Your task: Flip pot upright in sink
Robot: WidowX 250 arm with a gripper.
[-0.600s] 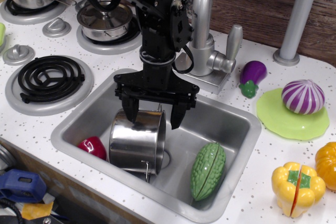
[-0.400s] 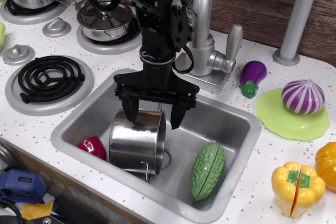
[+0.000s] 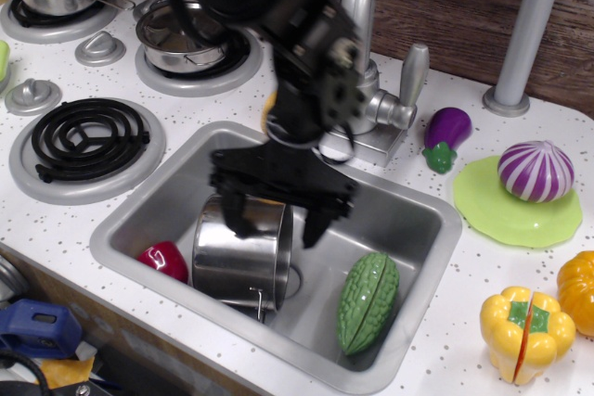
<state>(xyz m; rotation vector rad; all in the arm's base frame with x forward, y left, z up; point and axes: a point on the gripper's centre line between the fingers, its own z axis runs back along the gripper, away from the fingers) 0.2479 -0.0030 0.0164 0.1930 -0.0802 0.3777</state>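
The shiny steel pot (image 3: 239,257) lies on its side at the left of the grey sink (image 3: 408,210), its open mouth facing right and a wire loop handle at its lower front. My black gripper (image 3: 276,222) hangs over the pot's upper rim. Its jaws are spread, one finger (image 3: 235,215) over the pot body and the other (image 3: 314,223) to the right of the rim. It holds nothing. The arm is motion-blurred.
A green gourd (image 3: 368,300) lies at the sink's right and a red toy (image 3: 164,260) at its left front. The faucet (image 3: 364,62) stands behind. A black coil burner (image 3: 88,136) and two lidded pots (image 3: 184,36) are at the left. Toy vegetables sit at the right.
The arm has swung to the right and tilted, and the gripper has dropped slightly lower over the pot's rim. The pot has not moved.
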